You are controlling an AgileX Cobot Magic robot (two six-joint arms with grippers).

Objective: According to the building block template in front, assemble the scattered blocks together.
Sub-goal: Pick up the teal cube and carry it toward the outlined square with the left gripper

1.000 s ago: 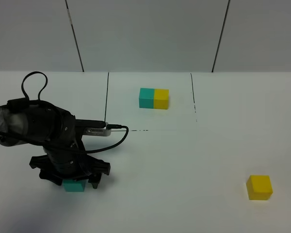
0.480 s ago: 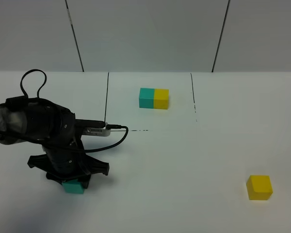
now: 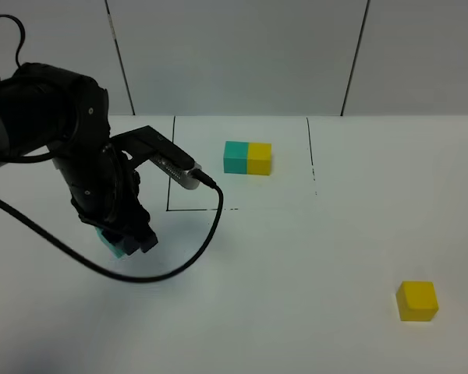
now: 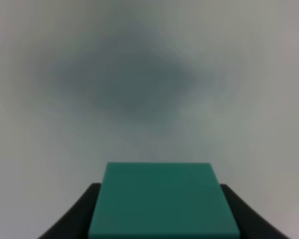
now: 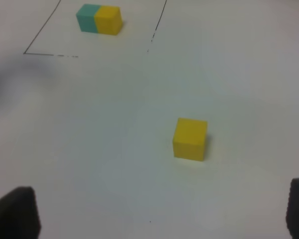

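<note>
"Teal cube location?"

"Clamped in the left fingers, above the worktop. Keep it level; seat it flush against the yellow cube, teal left, per template. Right fingers spread, empty."

A black left gripper frames a plain teal cube. Far to that gripper's right sits a plain yellow cube; beyond it, a two-colour template bar (teal half nearer the gripper, yellow half farther). The table is white with thin black lines.
</note>
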